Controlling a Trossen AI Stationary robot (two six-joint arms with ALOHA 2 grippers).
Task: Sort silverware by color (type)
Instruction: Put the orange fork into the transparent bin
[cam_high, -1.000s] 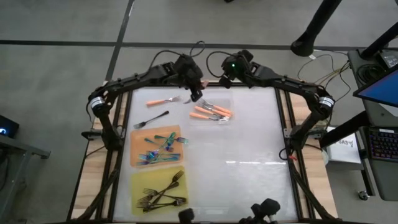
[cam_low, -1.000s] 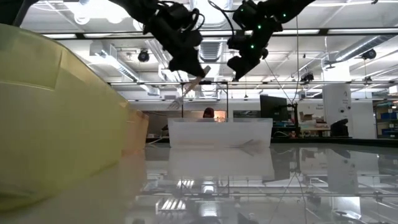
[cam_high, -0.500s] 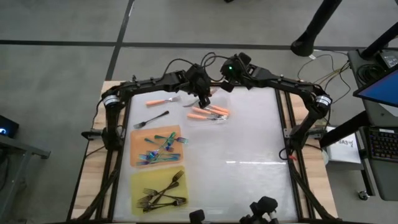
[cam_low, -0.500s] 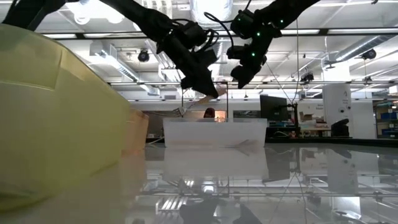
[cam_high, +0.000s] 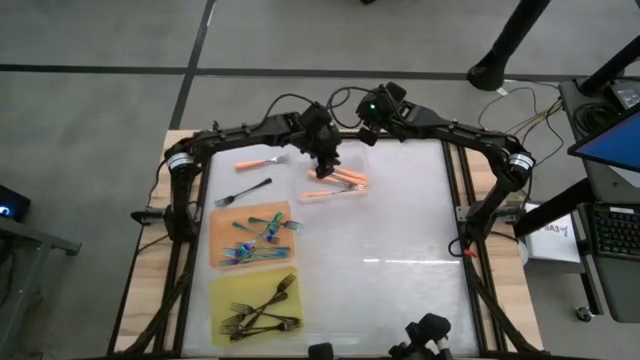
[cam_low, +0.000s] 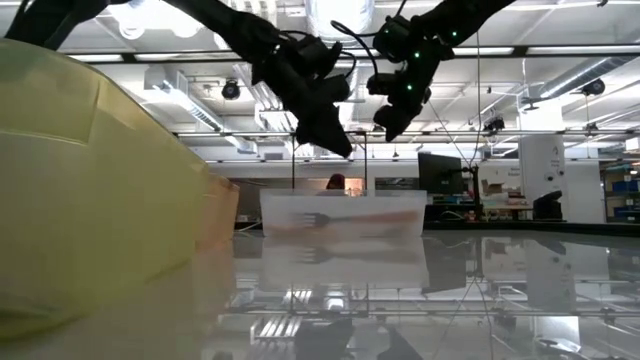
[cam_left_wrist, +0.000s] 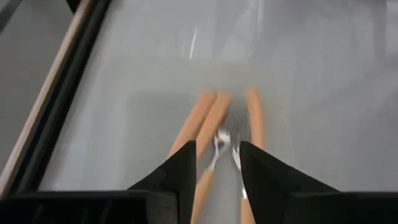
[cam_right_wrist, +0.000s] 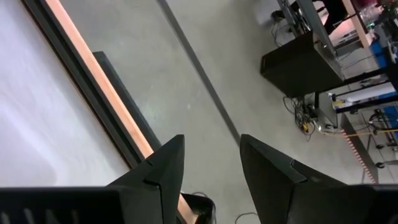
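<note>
Left gripper (cam_high: 328, 163) spread above clear tray (cam_high: 310, 183) upper centre, orange forks (cam_high: 338, 186) below; descending risks snagging them. Right gripper (cam_high: 372, 128) spread, idle beside it; arms could clash

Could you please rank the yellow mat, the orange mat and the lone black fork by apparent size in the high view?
1-2. yellow mat and orange mat: look alike, so unranked.
3. black fork: clearly smallest.
</note>
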